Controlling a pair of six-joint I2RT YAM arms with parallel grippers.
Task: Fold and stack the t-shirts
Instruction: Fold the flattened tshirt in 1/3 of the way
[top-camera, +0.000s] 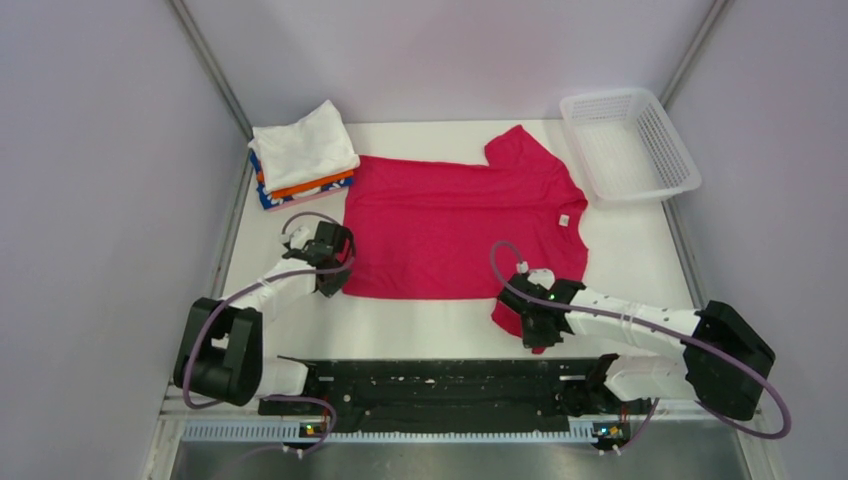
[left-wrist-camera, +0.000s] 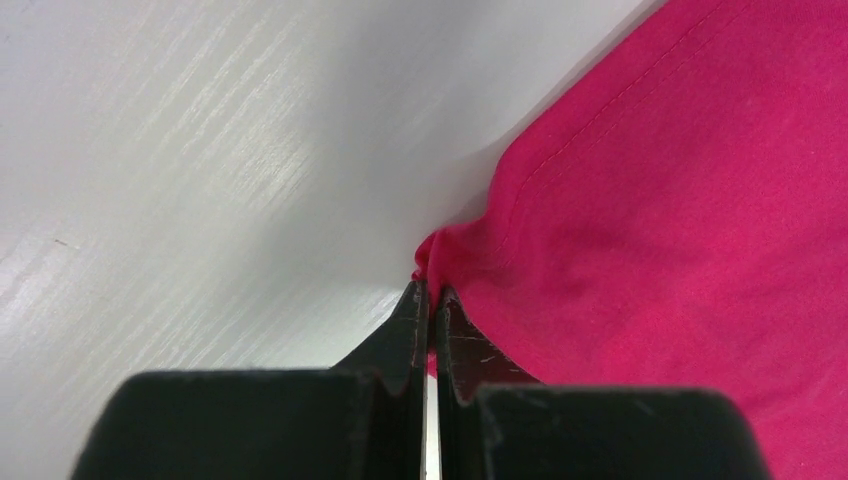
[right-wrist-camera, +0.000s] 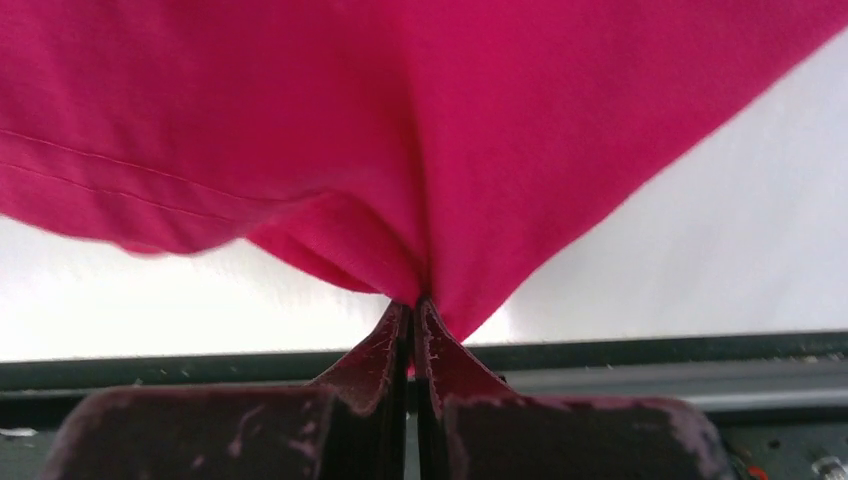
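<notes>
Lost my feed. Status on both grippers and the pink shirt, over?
Left gripper shut on crimson shirt, hem corner. Right gripper shut on its near sleeve. Shirt spread on table. Folded stack and basket off to the sides, nothing blocking.

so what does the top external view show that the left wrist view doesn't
Only the top external view: the stack of folded shirts, the white basket, the neck tag, and the right jaws at the near sleeve of the crimson shirt.
Only the left wrist view: the left jaws up close, shut on a bunched corner of cloth, and the hem stitching.
Both: the crimson shirt and the white table.
</notes>
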